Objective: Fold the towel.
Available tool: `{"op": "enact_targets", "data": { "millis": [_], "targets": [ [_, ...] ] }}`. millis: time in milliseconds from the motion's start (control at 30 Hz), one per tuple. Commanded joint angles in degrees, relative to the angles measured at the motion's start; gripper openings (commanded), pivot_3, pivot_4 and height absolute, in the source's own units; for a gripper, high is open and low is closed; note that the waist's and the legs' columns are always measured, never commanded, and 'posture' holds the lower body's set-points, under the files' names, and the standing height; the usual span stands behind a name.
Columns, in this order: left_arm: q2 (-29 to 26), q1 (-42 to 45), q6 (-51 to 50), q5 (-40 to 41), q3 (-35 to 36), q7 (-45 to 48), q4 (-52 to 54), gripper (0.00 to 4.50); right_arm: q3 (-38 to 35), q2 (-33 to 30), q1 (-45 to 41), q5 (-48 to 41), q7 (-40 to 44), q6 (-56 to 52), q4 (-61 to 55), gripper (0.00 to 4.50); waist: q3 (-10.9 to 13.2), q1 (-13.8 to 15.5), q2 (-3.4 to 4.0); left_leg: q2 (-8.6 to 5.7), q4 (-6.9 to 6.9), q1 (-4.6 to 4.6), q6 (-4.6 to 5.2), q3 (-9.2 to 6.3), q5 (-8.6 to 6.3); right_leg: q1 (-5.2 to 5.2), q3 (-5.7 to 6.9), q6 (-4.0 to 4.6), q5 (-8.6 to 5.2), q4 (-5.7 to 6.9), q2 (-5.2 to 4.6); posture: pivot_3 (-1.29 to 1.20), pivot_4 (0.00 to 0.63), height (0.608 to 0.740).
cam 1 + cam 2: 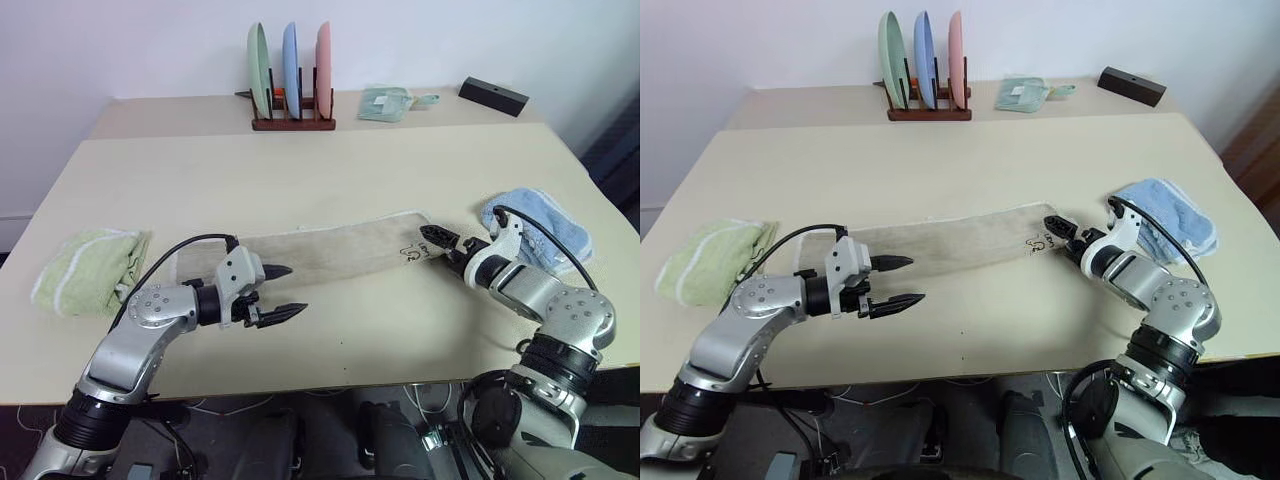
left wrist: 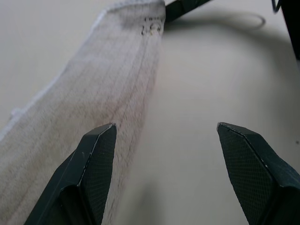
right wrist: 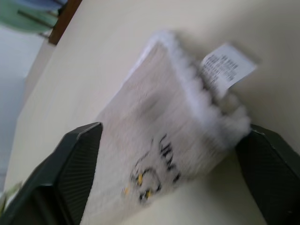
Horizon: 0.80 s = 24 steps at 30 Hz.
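Observation:
The towel [image 1: 330, 250] is beige and lies as a long folded strip across the middle of the table [image 1: 300, 170]. Its dark logo [image 3: 150, 178] and a white tag [image 3: 227, 65] are at the right end. My left gripper [image 1: 288, 292] hovers open beside the strip's left end, one finger over the cloth's near edge and the other over bare table, as the left wrist view shows [image 2: 165, 125]. My right gripper [image 1: 430, 242] is open at the right end, and in the right wrist view [image 3: 171, 136] its fingers stand on either side of the logo corner.
A rolled green towel [image 1: 88, 268] lies at the table's left edge and a light blue towel [image 1: 540, 225] at the right, just behind my right arm. At the back stand a plate rack [image 1: 290, 75], a small green dustpan [image 1: 385, 102] and a black box [image 1: 493, 96].

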<state>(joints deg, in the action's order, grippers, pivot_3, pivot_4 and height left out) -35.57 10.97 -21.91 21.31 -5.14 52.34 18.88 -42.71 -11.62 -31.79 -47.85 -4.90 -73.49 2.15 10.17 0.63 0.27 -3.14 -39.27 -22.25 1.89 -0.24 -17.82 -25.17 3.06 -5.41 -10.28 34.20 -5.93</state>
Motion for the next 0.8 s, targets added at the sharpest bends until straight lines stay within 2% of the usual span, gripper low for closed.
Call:
{"op": "enact_targets", "data": {
  "millis": [33, 167, 233, 333, 567, 633, 800],
  "targets": [
    [0.22, 0.24, 0.83, 1.08, 2.10, -0.81, 2.35, 3.52, -0.37, 0.84, 0.72, 0.88, -2.39, 1.85, 1.27, 2.12, 0.00, -0.09, 0.00, 0.00, 0.00, 0.00, 0.00, 0.00, 0.00, 0.00, 0.00, 0.00, 0.00, 0.00, 0.00, 0.00, 0.150, 0.740],
    [-0.18, -0.93, 0.92, 0.83, 1.91, -1.15, 2.91, 3.52, -1.09, 1.37, 1.54, -0.02, -3.74, 3.55, 0.30, 0.10, -0.05, -0.21, -0.02, 0.00, 0.00, 0.00, 0.00, 0.00, 0.00, -0.01, 0.00, 0.00, 0.00, 0.01, 0.01, 0.00, 0.150, 0.740],
    [-0.21, -1.15, 1.01, 0.78, 1.80, -1.25, 2.94, 3.52, -1.50, 0.98, 2.02, -0.99, -4.03, 3.84, -0.87, 0.04, -0.08, 0.00, -0.06, 0.01, 0.00, 0.03, 0.00, -0.01, 0.00, 0.04, 0.00, 0.00, 0.00, -0.01, 0.02, 0.00, 0.150, 0.740],
    [0.05, -0.66, 1.39, 0.53, 1.20, -1.05, 2.03, 3.52, -3.12, -3.48, 3.11, -3.26, -2.42, 3.54, -4.15, 0.04, -0.06, 0.27, -0.03, 0.00, 0.00, 0.02, 0.01, -0.03, 0.00, 0.04, 0.01, 0.00, 0.00, -0.02, 0.01, 0.00, 0.150, 0.740],
    [0.17, 1.88, 3.27, -0.51, -0.21, 0.70, -1.51, 3.52, 0.44, -19.18, 6.27, -4.16, 8.35, 3.86, -7.19, 0.04, -0.04, -0.24, 0.02, -0.01, 0.00, -0.03, 0.10, 0.03, -0.05, 0.01, 0.00, -0.02, -0.01, -0.07, 0.02, 0.00, 0.150, 0.740],
    [0.35, 2.64, 3.82, -0.82, -0.62, 1.17, -2.56, 3.52, 3.52, -23.06, 5.82, -3.33, 11.76, 4.64, -8.41, 0.04, -0.04, -0.46, 0.02, 0.03, 0.01, -0.01, 0.10, 0.04, -0.05, 0.01, 0.00, -0.02, -0.01, -0.07, 0.05, 0.00, 0.150, 0.740],
    [0.96, 3.96, 4.83, -1.67, -1.54, 1.86, -4.18, 3.52, 20.86, -29.89, 5.25, -0.07, 23.52, 9.05, -18.50, 0.04, -0.03, -1.06, 0.02, 0.08, 0.02, -0.01, 0.10, 0.04, -0.05, -0.01, -0.01, -0.03, -0.02, -0.08, 0.07, 0.00, 0.150, 0.740]
  ]
}}
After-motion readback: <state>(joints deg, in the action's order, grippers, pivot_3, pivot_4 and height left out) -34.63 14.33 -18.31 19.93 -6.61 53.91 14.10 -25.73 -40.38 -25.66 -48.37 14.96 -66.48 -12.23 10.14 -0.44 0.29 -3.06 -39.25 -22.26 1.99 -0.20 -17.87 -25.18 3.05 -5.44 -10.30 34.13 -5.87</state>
